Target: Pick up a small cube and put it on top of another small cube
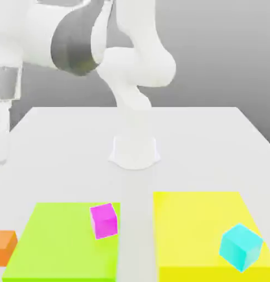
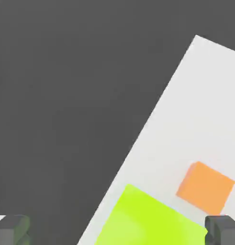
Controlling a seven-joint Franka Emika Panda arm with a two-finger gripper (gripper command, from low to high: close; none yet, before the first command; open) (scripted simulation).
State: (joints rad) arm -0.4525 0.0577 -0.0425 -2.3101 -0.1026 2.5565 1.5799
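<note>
Gripper (image 2: 118, 230) is open, orange cube (image 1: 3, 248) lies on the table (image 1: 76, 165)

In the exterior view, the gripper is high above the table, at the left edge of the frame. Its two fingers are apart, with nothing between them. The orange cube is at the lower left edge, partly cut by the frame, just beside the green slab (image 1: 60, 242). The magenta cube (image 1: 104, 221) shows over this slab, and the cyan cube (image 1: 241, 247) is at lower right, over the yellow slab (image 1: 194, 220)
</note>
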